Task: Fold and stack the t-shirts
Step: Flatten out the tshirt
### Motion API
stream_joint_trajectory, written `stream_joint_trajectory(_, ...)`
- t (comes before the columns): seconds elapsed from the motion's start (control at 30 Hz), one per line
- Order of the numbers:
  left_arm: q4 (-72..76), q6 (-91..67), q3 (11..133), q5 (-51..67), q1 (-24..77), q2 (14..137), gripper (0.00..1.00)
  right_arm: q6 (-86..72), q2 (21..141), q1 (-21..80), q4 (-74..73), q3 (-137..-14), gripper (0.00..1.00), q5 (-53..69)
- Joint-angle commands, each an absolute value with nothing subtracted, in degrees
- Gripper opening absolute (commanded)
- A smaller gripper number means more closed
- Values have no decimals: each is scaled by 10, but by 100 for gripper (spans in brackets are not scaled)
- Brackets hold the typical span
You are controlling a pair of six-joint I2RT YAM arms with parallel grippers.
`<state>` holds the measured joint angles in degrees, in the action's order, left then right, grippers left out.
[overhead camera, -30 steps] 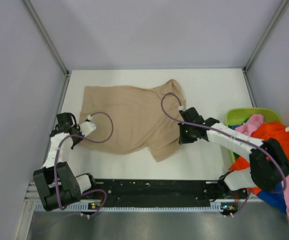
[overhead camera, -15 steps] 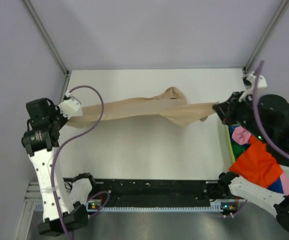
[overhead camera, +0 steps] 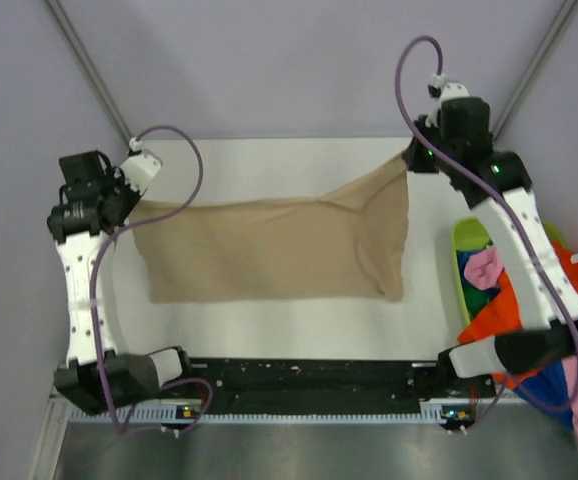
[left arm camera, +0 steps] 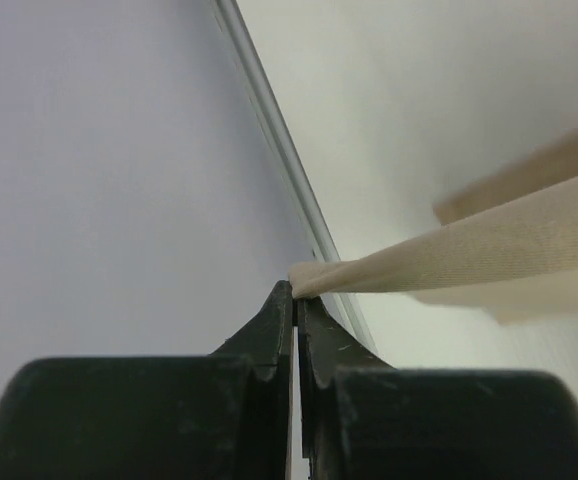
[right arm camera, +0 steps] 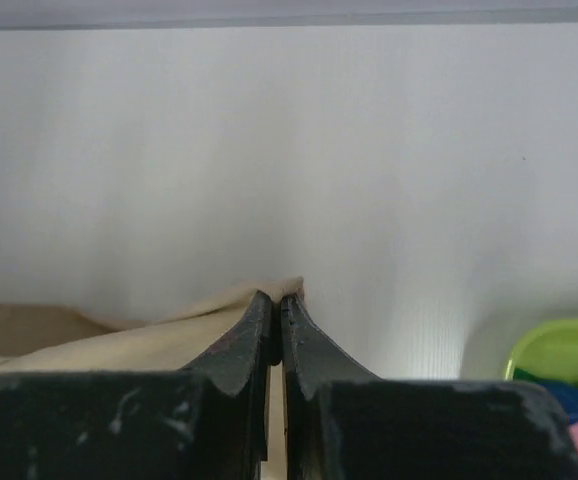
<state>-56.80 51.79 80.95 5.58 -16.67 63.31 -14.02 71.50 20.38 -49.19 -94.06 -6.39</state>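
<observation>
You've got the tan t-shirt [overhead camera: 269, 262] held up, spread between both arms over the table [overhead camera: 269, 165]. Left gripper [left arm camera: 294, 297] is pinched tight on one corner, right by the side wall [overhead camera: 29, 150]. Right gripper [right arm camera: 277, 298] is clamped on the other. The green basket [overhead camera: 466, 240] with the pink shirt [overhead camera: 484, 268] and orange shirt [overhead camera: 499, 312] sits under your right arm.

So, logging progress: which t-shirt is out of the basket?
The tan t-shirt, stretched between left gripper and right gripper; the other t-shirts lie heaped at the green basket.
</observation>
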Motion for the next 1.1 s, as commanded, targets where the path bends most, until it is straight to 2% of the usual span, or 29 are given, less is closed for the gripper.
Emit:
stream_joint_trajectory(0.0, -367, 452, 896, 13, -128, 763, 0, -122, 889, 160, -336, -1110, 0, -29)
stream_joint_trajectory(0.1, -316, 426, 1022, -72, -102, 858, 0, -101, 1009, 155, -340, -1317, 0, -54)
stream_joint_trajectory(0.2, -308, 397, 1187, -120, -98, 940, 0, -120, 1060, 134, -331, -1479, 0, -61)
stream_joint_trajectory(0.3, -273, 409, 1272, -148, -98, 961, 0, -134, 1031, 103, -277, -1475, 0, -51)
stream_joint_trajectory(0.4, -250, 432, 1249, -119, -96, 937, 0, -110, 983, 87, -257, -1434, 0, -32)
stream_joint_trajectory(0.53, -246, 480, 1150, -103, -91, 880, 0, -52, 898, 87, -298, -1327, 0, -7)
stream_joint_trajectory(0.77, -245, 576, 829, -81, -91, 710, 0, -25, 702, 110, -425, -1014, 0, 9)
stream_joint_trajectory(0.93, -279, 658, 574, -113, -91, 575, 0, -25, 589, 254, -499, -734, 0, 21)
stream_joint_trajectory(1.07, -361, 681, 442, -209, -98, 522, 0, -43, 624, 463, -544, -611, 0, 47)
